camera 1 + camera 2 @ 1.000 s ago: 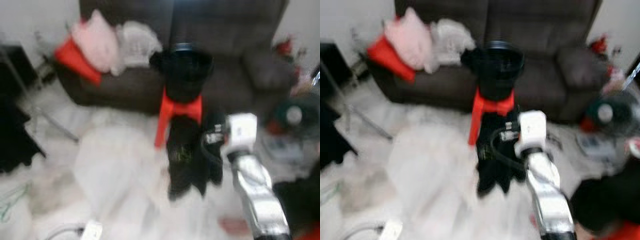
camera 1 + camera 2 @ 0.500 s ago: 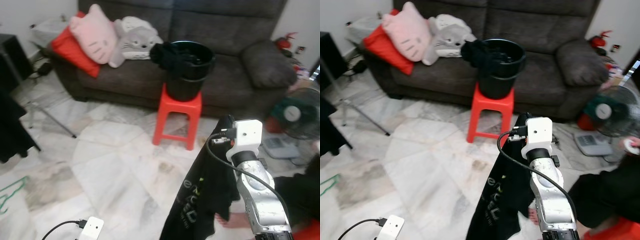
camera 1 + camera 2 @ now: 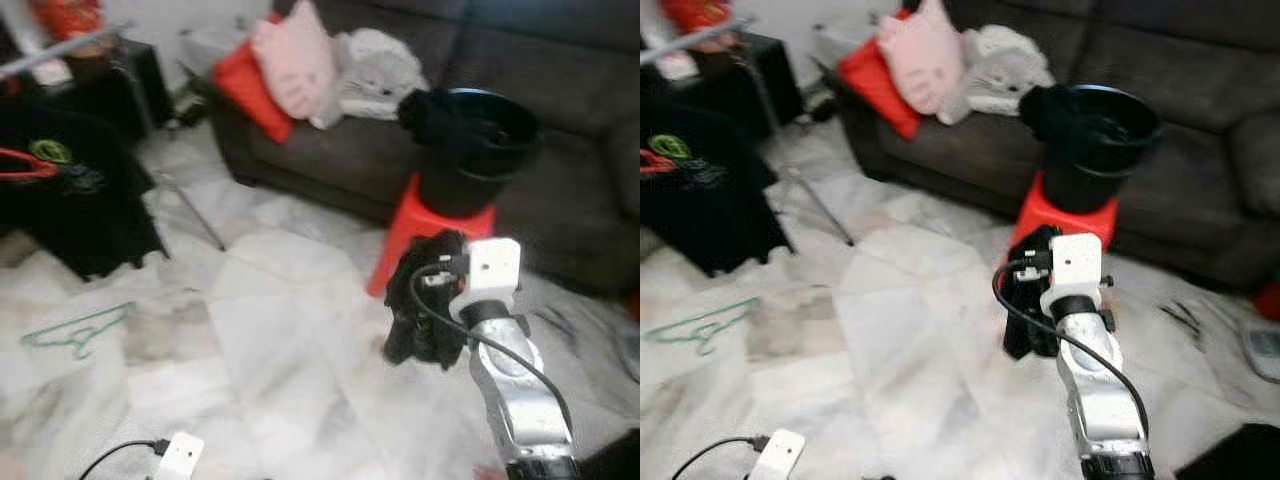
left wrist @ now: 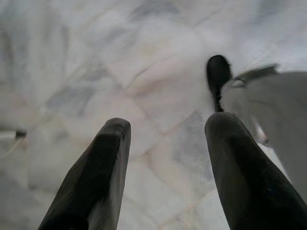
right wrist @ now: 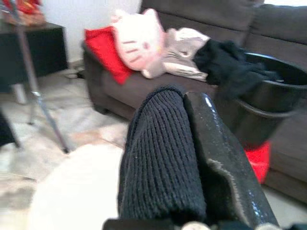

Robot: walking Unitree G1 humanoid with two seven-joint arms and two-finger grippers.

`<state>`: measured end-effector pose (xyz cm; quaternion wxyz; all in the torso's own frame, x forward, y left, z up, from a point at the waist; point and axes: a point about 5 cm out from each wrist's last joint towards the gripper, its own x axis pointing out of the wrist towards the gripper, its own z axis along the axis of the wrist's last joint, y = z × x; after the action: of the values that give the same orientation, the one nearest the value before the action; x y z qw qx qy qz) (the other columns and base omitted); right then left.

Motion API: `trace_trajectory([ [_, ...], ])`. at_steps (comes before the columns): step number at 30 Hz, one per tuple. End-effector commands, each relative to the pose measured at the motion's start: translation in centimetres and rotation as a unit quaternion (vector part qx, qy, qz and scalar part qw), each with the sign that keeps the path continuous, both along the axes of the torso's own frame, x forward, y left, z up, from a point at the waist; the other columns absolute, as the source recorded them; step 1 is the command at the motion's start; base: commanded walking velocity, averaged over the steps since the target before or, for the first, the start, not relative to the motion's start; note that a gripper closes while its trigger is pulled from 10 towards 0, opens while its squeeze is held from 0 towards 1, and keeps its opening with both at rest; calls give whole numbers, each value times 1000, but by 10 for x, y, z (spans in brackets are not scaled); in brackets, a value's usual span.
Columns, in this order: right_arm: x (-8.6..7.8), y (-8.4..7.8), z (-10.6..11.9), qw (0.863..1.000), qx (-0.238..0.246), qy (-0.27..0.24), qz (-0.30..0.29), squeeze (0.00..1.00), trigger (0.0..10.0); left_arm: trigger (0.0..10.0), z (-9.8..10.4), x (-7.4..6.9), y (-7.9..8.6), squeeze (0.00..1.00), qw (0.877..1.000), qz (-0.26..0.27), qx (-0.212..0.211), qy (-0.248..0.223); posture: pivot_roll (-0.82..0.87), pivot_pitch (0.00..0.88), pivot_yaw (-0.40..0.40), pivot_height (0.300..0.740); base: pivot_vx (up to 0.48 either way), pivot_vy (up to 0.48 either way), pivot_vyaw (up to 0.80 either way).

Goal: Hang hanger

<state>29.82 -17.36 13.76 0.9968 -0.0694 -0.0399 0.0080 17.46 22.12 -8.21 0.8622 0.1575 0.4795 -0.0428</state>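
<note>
Left eye view is showing the right hand [image 3: 440,300] gripping a bunched black garment [image 3: 425,315] right of centre, while the green hanger [image 3: 78,328] is lying flat on the floor far left, nearer the released left hand [image 4: 163,158].

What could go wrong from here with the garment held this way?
The right end effector pinches only a fold of the black garment, which hangs bunched and could slip. A green hanger lies on the marble floor toward the clothes rack, a trip hazard. The blurred head views may hamper aiming.
</note>
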Motion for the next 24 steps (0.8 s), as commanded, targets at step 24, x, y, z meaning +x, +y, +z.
trace_trajectory([
  [24, -2, -18, -22, 999, -6, 27, -27, 0, 10000, 10000, -5, -10, -4, 0, 1000, 3, -7, 16, -125, 68, -48, 740, 0, 0, 800],
])
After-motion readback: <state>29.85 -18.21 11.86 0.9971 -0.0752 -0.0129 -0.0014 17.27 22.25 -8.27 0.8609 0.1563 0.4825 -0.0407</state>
